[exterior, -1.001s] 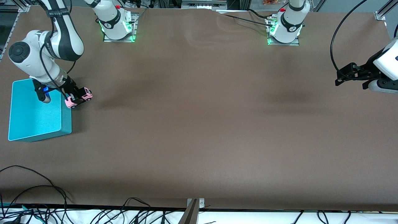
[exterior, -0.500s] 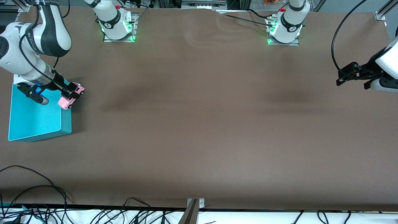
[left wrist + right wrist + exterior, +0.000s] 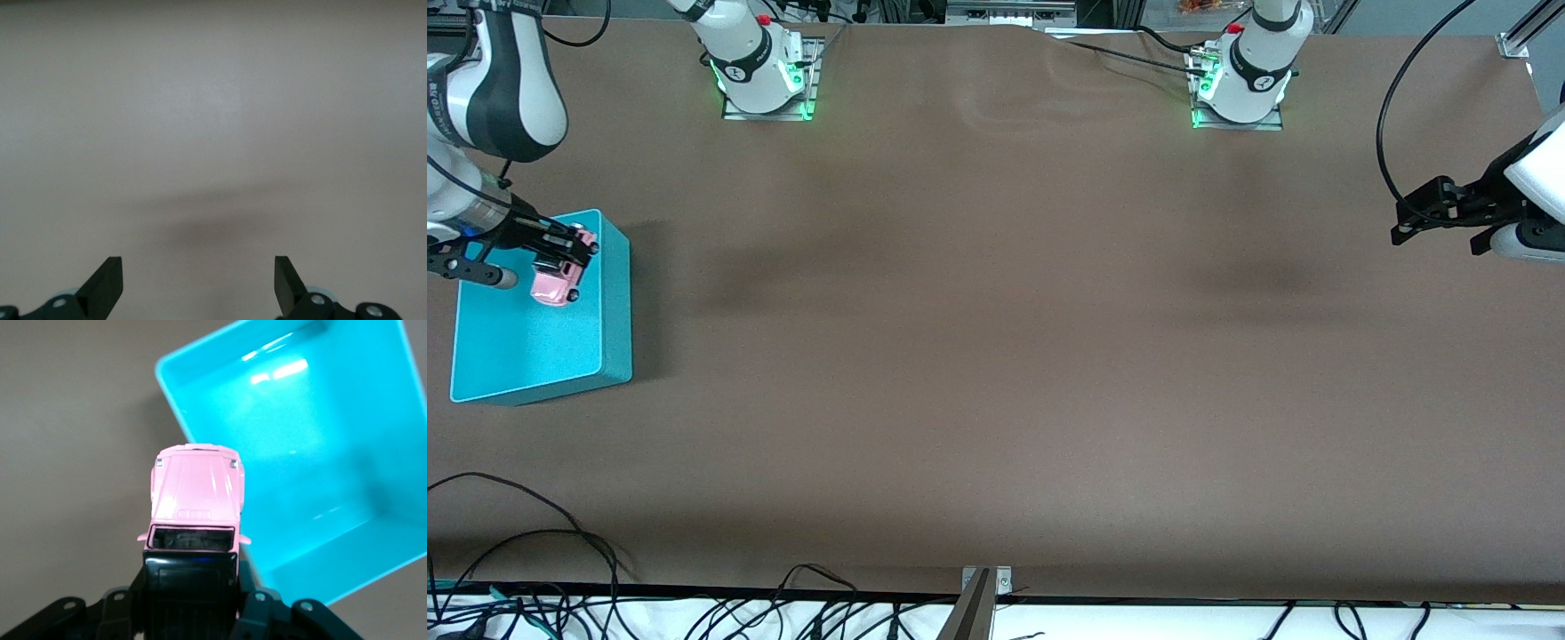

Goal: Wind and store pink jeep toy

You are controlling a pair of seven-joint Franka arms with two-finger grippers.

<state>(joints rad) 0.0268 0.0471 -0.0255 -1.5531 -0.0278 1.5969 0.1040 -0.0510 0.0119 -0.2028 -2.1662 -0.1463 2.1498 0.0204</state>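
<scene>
The pink jeep toy (image 3: pixel 558 274) hangs in the air over the open turquoise bin (image 3: pixel 529 351), above the part of it farther from the front camera. My right gripper (image 3: pixel 565 252) is shut on the jeep's black rear roof. In the right wrist view the jeep (image 3: pixel 195 495) points its pink hood across a corner of the bin (image 3: pixel 313 440), whose inside holds nothing. My left gripper (image 3: pixel 1399 227) waits in the air at the left arm's end of the table, open, with only bare table between its fingers (image 3: pixel 110 280).
The bin stands at the right arm's end of the brown table. Both arm bases (image 3: pixel 760 76) (image 3: pixel 1240 84) sit along the table edge farthest from the front camera. Loose black cables (image 3: pixel 525 569) lie at the nearest edge.
My right arm has carried the jeep from beside the bin's wall, on the side toward the table's middle, to over the bin's opening. The left arm has hardly moved.
</scene>
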